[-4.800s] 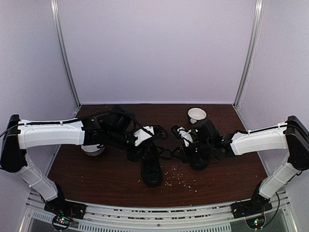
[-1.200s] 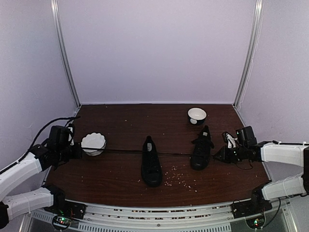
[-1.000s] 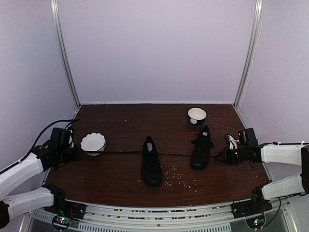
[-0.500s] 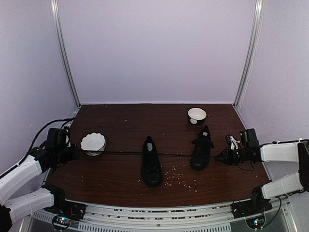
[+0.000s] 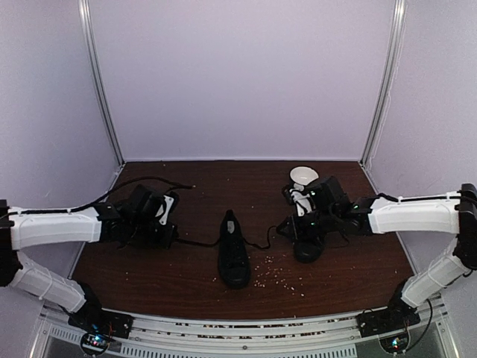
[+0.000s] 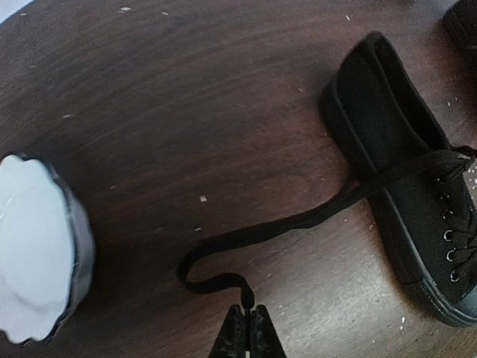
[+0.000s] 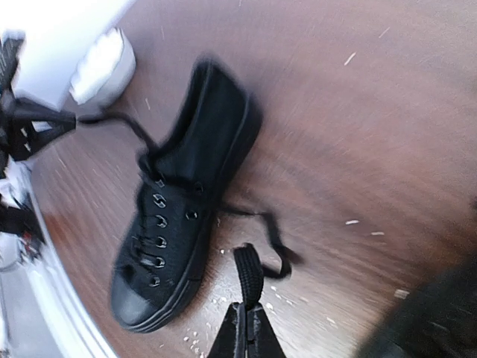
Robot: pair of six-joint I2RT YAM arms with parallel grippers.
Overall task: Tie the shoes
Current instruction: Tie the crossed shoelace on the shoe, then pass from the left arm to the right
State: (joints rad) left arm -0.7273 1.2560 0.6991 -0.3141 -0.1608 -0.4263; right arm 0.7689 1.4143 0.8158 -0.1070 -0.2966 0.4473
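Right now the middle shoe (image 5: 233, 257) lies toe toward the arms, between the two pairs of fingers. The left gripper (image 6: 246, 332) is pinched tight on one lace end (image 6: 223, 283), with the scalloped bowl (image 6: 33, 268) near it. The right gripper (image 7: 244, 328) is clamped on the other lace end (image 7: 250, 272), with the second shoe (image 5: 307, 246) close beside it.

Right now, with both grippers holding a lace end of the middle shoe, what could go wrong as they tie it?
1. The left gripper and right gripper pinch the lace only at its very ends; either could slip out.
2. Nothing pins the middle shoe; a hard pull may drag or turn it.
3. The scalloped white bowl lies close to the left gripper and could be knocked.
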